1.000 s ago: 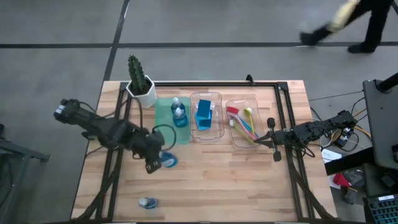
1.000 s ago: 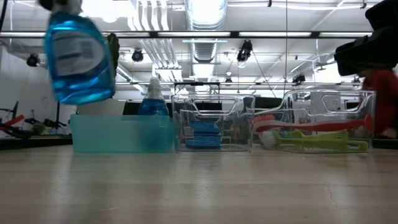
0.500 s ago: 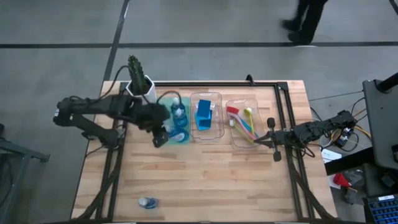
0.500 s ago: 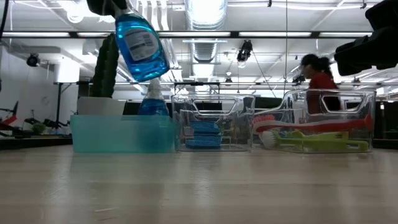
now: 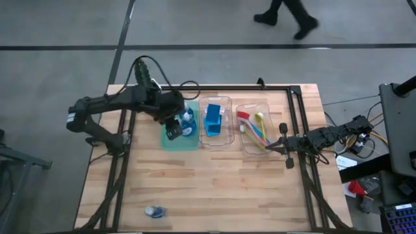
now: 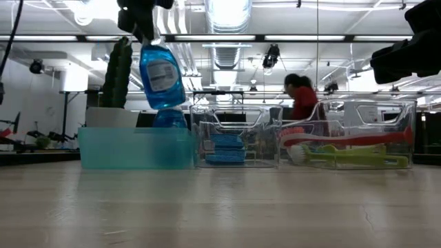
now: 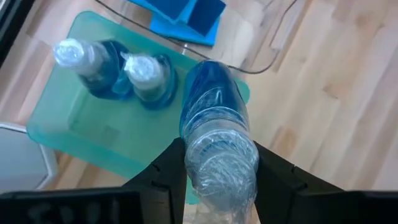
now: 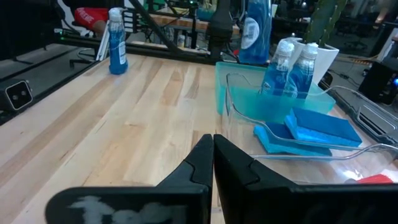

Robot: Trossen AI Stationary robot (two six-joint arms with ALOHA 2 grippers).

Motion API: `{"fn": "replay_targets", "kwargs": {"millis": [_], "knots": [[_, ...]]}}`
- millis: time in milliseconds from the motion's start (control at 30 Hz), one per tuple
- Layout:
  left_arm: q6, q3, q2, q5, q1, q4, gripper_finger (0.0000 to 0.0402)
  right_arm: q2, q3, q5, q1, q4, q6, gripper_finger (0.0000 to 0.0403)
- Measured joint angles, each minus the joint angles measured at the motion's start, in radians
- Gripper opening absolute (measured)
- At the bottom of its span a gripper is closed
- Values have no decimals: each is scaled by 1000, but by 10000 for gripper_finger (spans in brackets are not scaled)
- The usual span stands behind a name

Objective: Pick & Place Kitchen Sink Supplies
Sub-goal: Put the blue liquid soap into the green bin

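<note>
My left gripper (image 5: pixel 173 129) is shut on a blue-white bottle (image 6: pixel 162 74) and holds it in the air above the green tray (image 5: pixel 170 142). Two more bottles (image 7: pixel 93 62) stand in that tray. Another bottle (image 5: pixel 154 211) stands alone near the table's near edge. Blue sponges (image 5: pixel 213 120) lie in the middle clear tray. The pink, yellow-green and blue brushes (image 5: pixel 255 130) lie in the right clear tray. My right gripper (image 5: pixel 281 144) is shut and hovers just right of the brush tray, touching nothing. My left gripper pinches the bottle's narrow upper end (image 7: pixel 221 168) between its two fingers (image 7: pixel 168 171). The fingers come from above, pointing down. The bottle hangs below them, bottom down and slightly tilted, lifted clear over the green tray.
A potted cactus (image 5: pixel 144 81) stands at the far left corner, close behind the green tray. The three trays sit in a row along the far side. Bare wood (image 5: pixel 221 185) spreads across the near half. A person (image 6: pixel 303 96) is in the room beyond the table.
My left gripper has carried the bottle from above the table's left middle toward the far edge. The bottle now hangs over the green tray, a little lower than half a second ago. A person has walked past beyond the table.
</note>
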Motion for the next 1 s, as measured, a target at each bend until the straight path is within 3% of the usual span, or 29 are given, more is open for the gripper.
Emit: {"fn": "replay_targets", "kwargs": {"millis": [600, 1000], "knots": [[204, 62, 230, -56, 12, -39, 136, 0, 0, 0, 0, 0, 0, 8], [251, 80, 298, -54, 21, -45, 137, 0, 0, 0, 0, 0, -2, 8]]}}
